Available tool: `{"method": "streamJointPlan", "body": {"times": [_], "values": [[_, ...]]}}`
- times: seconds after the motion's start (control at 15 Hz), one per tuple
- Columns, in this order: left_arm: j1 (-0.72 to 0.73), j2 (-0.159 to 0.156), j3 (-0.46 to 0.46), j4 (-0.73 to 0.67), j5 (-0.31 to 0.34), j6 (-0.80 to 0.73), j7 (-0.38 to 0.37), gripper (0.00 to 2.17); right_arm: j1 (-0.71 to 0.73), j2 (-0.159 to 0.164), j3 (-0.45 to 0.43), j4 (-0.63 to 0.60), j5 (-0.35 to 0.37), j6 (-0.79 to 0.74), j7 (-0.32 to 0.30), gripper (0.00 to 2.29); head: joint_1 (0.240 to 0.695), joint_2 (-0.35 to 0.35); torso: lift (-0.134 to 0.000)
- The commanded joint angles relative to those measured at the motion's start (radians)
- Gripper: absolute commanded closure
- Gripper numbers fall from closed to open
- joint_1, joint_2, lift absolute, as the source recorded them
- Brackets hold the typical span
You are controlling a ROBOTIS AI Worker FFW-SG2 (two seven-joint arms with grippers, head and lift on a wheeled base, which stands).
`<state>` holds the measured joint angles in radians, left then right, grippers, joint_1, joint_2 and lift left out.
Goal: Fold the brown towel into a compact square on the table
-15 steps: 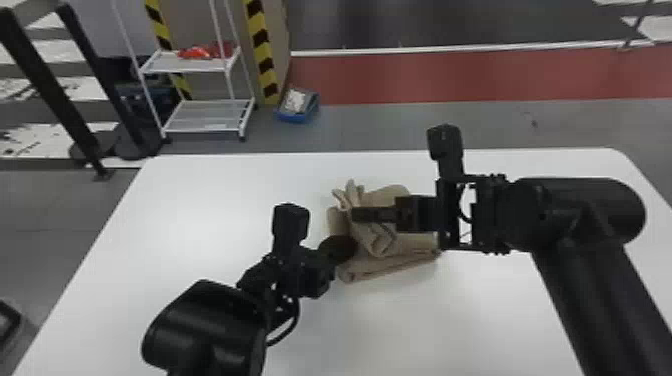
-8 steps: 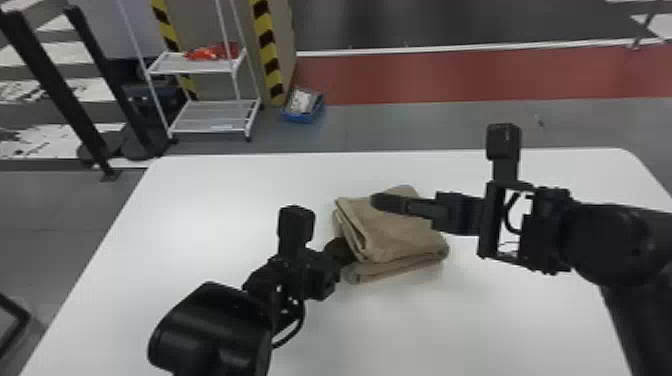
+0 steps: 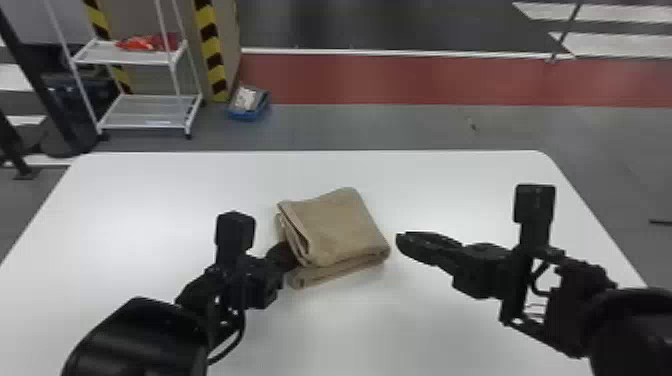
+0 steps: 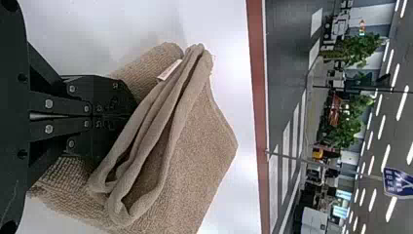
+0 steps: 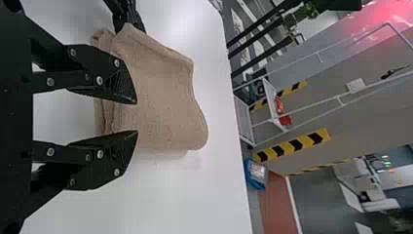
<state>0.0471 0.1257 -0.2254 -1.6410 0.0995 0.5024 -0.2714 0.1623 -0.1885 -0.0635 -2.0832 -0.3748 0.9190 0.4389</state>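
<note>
Drawn rightward since earlier, the right gripper (image 3: 401,242) is released near the folded brown towel (image 3: 340,227) on the table (image 3: 150,200); the left gripper (image 3: 286,255) is clenched at the towel's left side, tips hidden.

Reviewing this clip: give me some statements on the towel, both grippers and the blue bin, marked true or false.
1. The brown towel lies folded on the white table. True.
2. The right gripper is closed on the towel. False: the right gripper is open, to the towel's right.
3. The left gripper has its fingers together at the towel's left side. True.
4. The blue bin stands on the table. False: the blue bin is on the floor beyond it.
</note>
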Motion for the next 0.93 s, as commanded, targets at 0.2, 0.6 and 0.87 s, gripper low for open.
{"method": "streamJointPlan", "body": {"times": [0.2, 0.6, 0.87], "values": [[0.002, -0.001, 0.000, 0.001, -0.001, 0.000, 0.001, 1.78, 0.123, 0.001, 0.067, 0.083, 0.189, -0.355, 0.038, 1.98, 0.695, -0.073, -0.115], [0.010, -0.001, -0.012, 0.000, -0.003, 0.000, 0.014, 1.78, 0.033, 0.014, 0.146, 0.267, 0.221, -0.441, 0.038, 1.98, 0.695, -0.058, -0.115], [0.050, 0.008, -0.009, -0.062, -0.004, 0.000, 0.008, 1.78, -0.102, 0.038, 0.171, 0.405, 0.220, -0.426, 0.035, 1.98, 0.695, -0.045, -0.115]]}}
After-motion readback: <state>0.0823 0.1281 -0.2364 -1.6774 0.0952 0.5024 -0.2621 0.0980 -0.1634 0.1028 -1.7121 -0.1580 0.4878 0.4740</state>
